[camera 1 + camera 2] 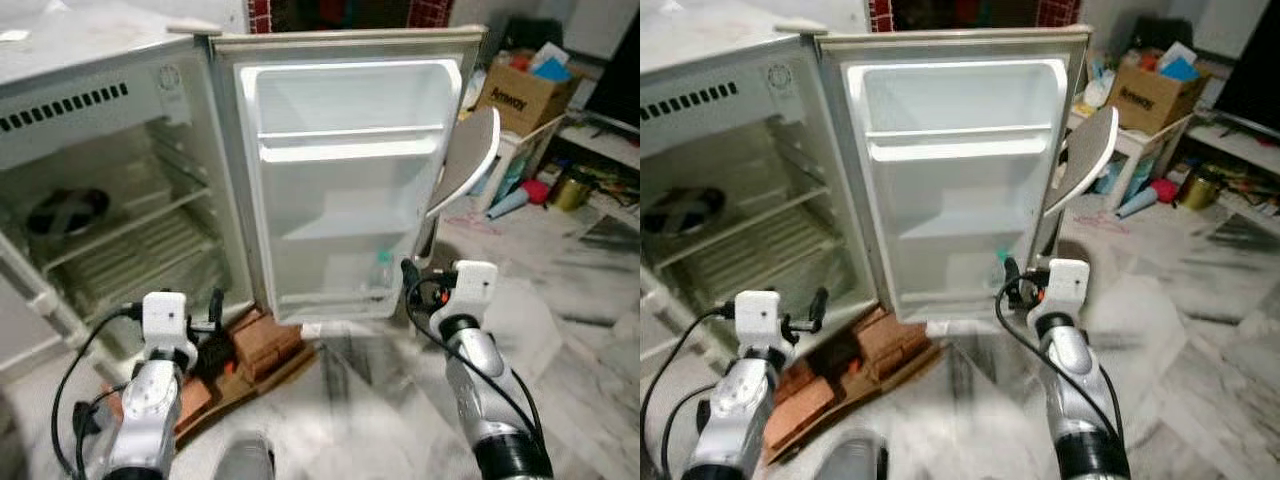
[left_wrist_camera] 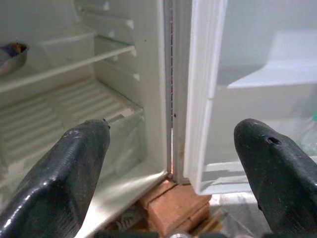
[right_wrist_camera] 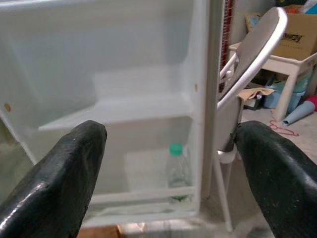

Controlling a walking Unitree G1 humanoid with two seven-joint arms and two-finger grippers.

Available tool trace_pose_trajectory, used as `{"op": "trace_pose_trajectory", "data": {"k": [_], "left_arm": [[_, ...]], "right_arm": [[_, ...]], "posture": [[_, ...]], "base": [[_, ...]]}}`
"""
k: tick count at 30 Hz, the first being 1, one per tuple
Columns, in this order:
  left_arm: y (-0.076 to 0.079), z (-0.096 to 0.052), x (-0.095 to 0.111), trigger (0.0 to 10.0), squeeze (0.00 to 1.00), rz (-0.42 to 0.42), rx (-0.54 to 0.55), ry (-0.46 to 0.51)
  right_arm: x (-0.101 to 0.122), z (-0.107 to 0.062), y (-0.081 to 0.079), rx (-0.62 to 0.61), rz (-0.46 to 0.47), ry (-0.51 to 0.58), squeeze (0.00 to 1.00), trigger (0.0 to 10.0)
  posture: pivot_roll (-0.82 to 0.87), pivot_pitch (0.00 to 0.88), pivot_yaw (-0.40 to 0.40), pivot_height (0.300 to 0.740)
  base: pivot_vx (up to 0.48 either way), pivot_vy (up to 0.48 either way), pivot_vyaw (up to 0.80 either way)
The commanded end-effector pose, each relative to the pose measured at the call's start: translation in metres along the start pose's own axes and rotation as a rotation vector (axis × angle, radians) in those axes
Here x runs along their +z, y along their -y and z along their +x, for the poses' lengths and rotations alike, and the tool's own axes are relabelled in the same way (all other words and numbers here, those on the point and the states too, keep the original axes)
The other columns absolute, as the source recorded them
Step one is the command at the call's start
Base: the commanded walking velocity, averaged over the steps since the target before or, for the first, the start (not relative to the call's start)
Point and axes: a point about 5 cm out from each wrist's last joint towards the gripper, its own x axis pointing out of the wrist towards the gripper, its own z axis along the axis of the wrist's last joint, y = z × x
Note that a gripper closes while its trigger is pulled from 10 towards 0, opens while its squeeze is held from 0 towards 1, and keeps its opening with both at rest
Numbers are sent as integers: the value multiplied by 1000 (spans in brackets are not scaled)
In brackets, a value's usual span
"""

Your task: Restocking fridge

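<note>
Fridge [image 1: 120, 170] stands open on the floor, its door [image 1: 345, 180] swung wide and facing the robot. Right tool [image 3: 168, 163] fingers spread wide, holding nothing, touching nothing; it points at the inner side of the door. Straight ahead of it, between the two fingers in the right wrist view, a clear bottle with a green cap [image 3: 178, 171] stands upright in the door's bottom rack. Just beyond the right finger [image 3: 280, 168], a folded chair stands beside the door edge.

Left tool [image 2: 171, 178] also spread wide and empty, aimed at the hinge line where fridge body meets door. Ahead of its left finger [image 2: 59, 178], wire shelves; a dark bowl [image 2: 12, 54] sits on the upper one. Below the tool, bricks [image 2: 173, 208] lie under the fridge's front corner.

Head views add what the wrist views lack: both silver arms raised in front of the fridge, a cardboard box [image 1: 525, 95] and clutter well off to the right tool's far side, marbled floor [image 1: 570, 330].
</note>
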Motion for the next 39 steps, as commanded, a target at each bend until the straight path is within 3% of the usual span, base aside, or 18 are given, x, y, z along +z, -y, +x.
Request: {"op": "trace_pose_trajectory", "data": {"k": [1, 16, 27, 39], "left_arm": [[-1, 2, 3, 10000, 0, 8, -11, 10], [-2, 2, 4, 10000, 0, 16, -41, 10], [-6, 3, 7, 10000, 0, 24, -30, 19], [-10, -11, -1, 10000, 0, -5, 13, 0]], "right_arm": [[8, 4, -4, 23, 6, 31, 0, 10000], [14, 8, -4, 20, 0, 64, 0, 10000], [28, 15, -9, 41, -31, 119, 0, 10000], [31, 16, -11, 45, -41, 125, 0, 10000]], "posture": [[48, 0, -24, 740], [52, 0, -20, 740], [60, 0, -14, 740], [84, 0, -36, 740]], "base": [[0, -480, 800], [196, -407, 800], [339, -333, 0], [215, -176, 0]]}}
